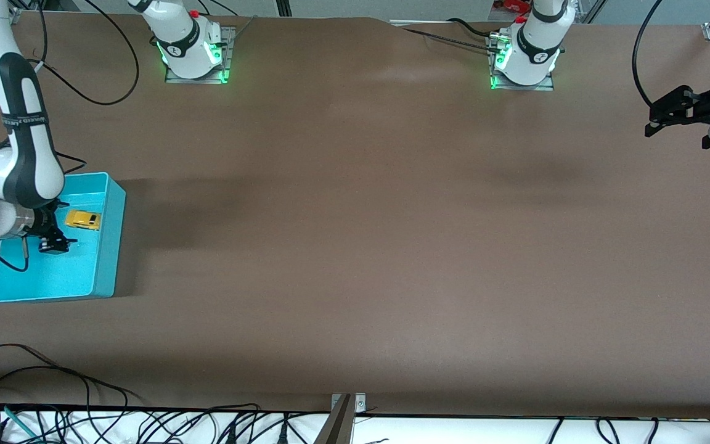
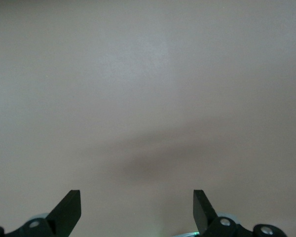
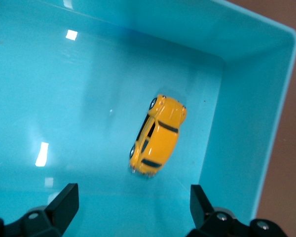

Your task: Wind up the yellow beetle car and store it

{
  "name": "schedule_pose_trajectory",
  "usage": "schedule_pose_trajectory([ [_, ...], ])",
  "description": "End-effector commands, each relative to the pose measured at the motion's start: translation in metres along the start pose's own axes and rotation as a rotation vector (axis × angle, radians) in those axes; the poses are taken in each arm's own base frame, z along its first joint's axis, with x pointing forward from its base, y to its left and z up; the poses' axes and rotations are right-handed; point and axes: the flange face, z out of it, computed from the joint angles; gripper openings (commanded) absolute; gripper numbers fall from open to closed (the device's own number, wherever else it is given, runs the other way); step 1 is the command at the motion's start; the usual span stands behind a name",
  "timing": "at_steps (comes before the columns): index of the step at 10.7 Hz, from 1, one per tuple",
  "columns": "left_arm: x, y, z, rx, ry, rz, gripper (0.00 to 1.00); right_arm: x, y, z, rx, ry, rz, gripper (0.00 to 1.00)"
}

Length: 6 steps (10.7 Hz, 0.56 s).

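Observation:
The yellow beetle car [image 1: 82, 219] lies on the floor of the turquoise bin [image 1: 116, 228], close to the bin wall that faces the table's middle. In the right wrist view the car [image 3: 158, 138] rests on its wheels, free of the fingers, near a corner of the bin [image 3: 246, 123]. My right gripper [image 1: 53, 245] hangs open and empty over the bin floor, beside the car; it also shows in its wrist view [image 3: 133, 207]. My left gripper [image 1: 651, 120] is open and empty, up over the left arm's end of the table; its wrist view [image 2: 137, 210] shows only bare table.
The brown table [image 1: 367, 246] stretches wide between the bin and the left arm. Both arm bases [image 1: 195, 49] stand along the edge farthest from the front camera. Cables [image 1: 34, 370] lie along the nearest edge.

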Motion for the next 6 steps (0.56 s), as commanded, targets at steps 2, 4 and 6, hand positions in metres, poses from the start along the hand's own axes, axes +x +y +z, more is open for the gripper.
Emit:
schedule_pose_trajectory([
  [2,-0.001,0.001,-0.007,0.014,-0.004,-0.007,1.00,-0.013,-0.006,-0.100,-0.013,-0.008,-0.177,1.00],
  [4,-0.001,0.000,-0.007,0.012,-0.005,-0.008,1.00,-0.029,-0.004,-0.151,0.053,-0.004,-0.367,1.00],
  [6,-0.001,-0.001,-0.006,0.011,-0.006,-0.010,1.00,-0.047,0.005,-0.187,0.143,-0.033,-0.512,1.00],
])
